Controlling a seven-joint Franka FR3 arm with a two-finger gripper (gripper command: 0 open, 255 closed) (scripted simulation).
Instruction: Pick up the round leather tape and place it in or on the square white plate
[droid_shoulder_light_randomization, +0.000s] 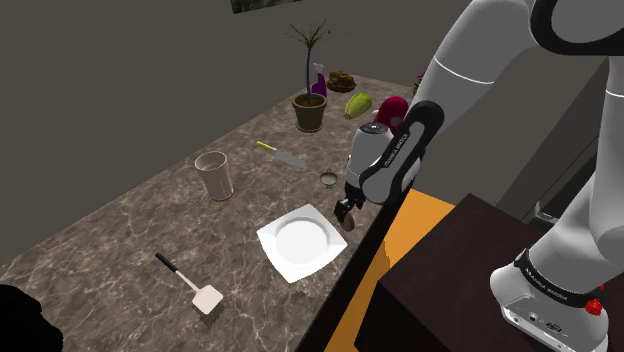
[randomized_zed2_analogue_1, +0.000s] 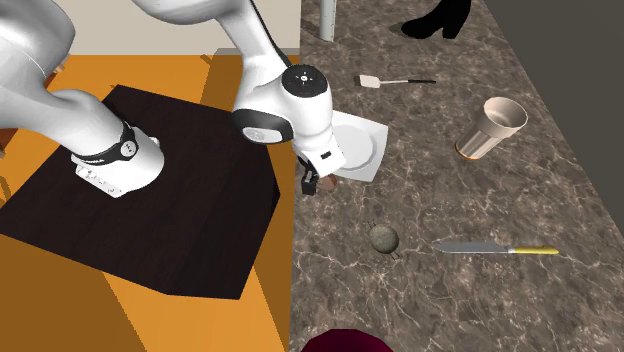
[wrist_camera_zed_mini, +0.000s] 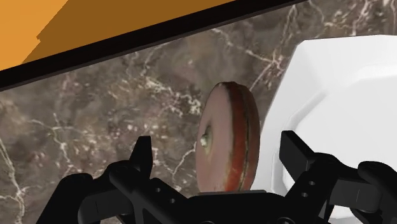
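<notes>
The round reddish-brown tape (wrist_camera_zed_mini: 229, 127) stands edgewise, untouched, between the wide jaws of the black gripper (wrist_camera_zed_mini: 218, 145). The square white plate (droid_shoulder_light_randomization: 272, 238) lies just left of it in the shoulder view.

The round tape (wrist_camera_zed_mini: 226, 137) is standing on its edge, a flat disc with a dull brownish-pink face, a small pale hub at its centre and a reddish-brown rim with a darker seam running around it. It is sitting just beside one corner of the square white plate (wrist_camera_zed_mini: 343, 83), apparently not on it, though whether it is touching the counter (droid_shoulder_light_randomization: 120, 240) is hard to tell. The plate is lying flat near the edge of the dark marbled counter, with a shallow round well in its middle and nothing resting in it.
</notes>
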